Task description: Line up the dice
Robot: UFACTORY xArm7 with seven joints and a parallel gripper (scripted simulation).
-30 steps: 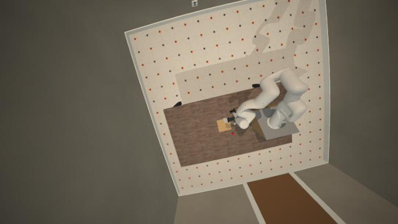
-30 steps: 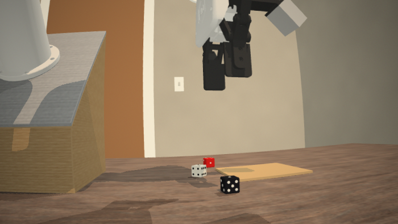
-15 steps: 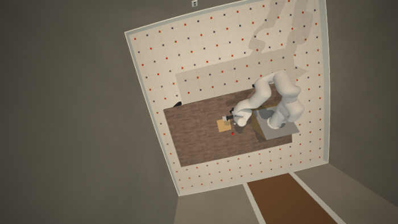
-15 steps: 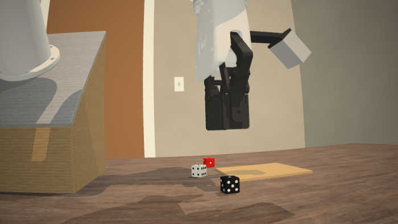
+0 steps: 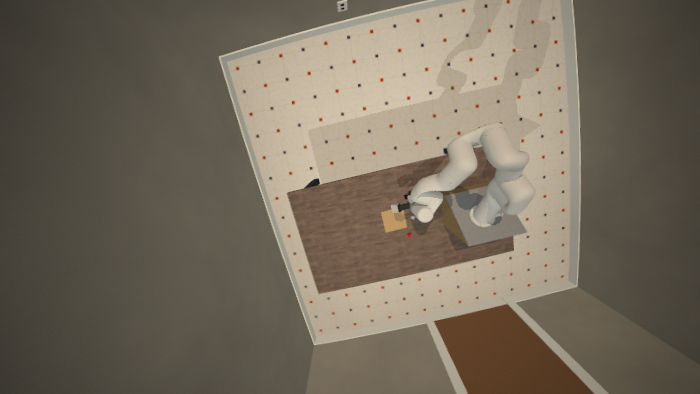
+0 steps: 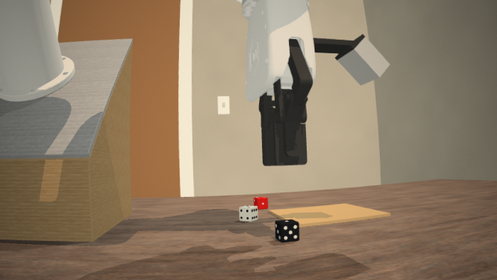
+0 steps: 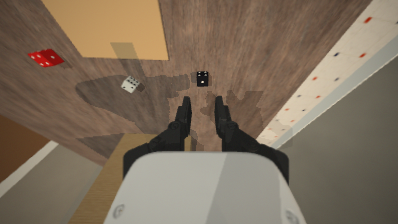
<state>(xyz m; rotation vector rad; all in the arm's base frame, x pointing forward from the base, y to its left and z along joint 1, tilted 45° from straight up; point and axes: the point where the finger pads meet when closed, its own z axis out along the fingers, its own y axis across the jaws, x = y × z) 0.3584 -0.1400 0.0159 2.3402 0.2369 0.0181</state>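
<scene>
Three dice lie on the wooden table, all off the tan mat (image 6: 355, 212) (image 7: 115, 25) (image 5: 392, 224). The black die (image 6: 287, 231) (image 7: 202, 78) lies just in front of the mat's near corner. The white die (image 6: 248, 213) (image 7: 130, 84) lies beside the mat's edge on the base side. The red die (image 6: 260, 202) (image 7: 45, 57) (image 5: 409, 234) lies behind the white die. My gripper (image 6: 284, 161) (image 7: 202, 104) hangs well above the table, roughly over the black die. Its fingers point down, stand narrowed with a gap between them, and hold nothing.
The robot's base stands on a wooden pedestal with a grey top (image 6: 64, 142) (image 5: 492, 232) at one end of the table (image 5: 340, 240). The wrist camera box (image 6: 362, 62) sticks out beside the gripper. Tiled floor surrounds the table.
</scene>
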